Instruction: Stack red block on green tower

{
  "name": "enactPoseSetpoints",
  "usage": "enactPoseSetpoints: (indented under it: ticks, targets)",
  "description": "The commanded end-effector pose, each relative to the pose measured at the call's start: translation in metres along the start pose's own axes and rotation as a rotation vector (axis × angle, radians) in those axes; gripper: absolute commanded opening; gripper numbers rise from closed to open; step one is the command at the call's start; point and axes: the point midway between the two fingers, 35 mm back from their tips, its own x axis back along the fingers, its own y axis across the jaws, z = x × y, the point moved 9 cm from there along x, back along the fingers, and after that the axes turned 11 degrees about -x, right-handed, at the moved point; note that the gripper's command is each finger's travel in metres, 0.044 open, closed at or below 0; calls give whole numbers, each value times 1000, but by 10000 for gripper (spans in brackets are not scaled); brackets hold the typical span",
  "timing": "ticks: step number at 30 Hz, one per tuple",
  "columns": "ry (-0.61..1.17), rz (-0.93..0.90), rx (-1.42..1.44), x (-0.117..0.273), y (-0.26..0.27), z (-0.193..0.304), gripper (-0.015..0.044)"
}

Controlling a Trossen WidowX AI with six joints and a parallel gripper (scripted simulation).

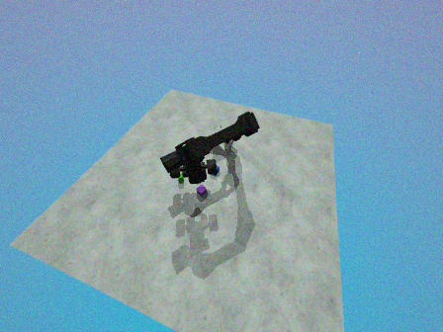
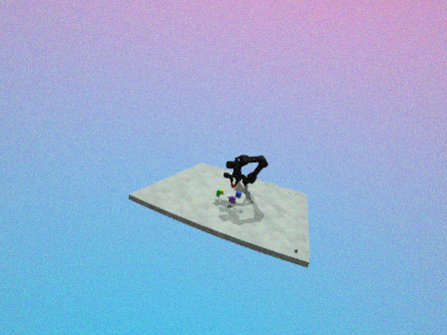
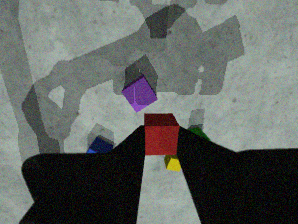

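Note:
My gripper (image 3: 158, 130) is shut on the red block (image 3: 161, 139) (image 2: 232, 185) and holds it in the air above the table. In the top view the arm hides the block and the fingertips. The green tower (image 1: 181, 178) (image 2: 220, 192) (image 3: 199, 134) is upright, low and small. In the wrist view it is mostly hidden behind the right finger, to the right of the red block and below it. The held block is apart from the tower.
A purple block (image 1: 202, 190) (image 2: 231, 199) (image 3: 139, 93) lies near the tower. A blue block (image 1: 218, 168) (image 2: 238, 194) (image 3: 101, 145) is partly hidden by the gripper in the top view and the wrist view. A yellow block (image 3: 172, 163) shows between the fingers, beyond the red block.

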Motion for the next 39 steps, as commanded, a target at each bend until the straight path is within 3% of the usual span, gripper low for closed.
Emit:
enactPoseSetpoints:
  ticks: [1,14,39]
  targets:
    - [-4,8,7,2,-27,10,0]
    - [-8,-7,12,-4,-104,60,0]
    - [-9,-9,13,-73,-103,61,0]
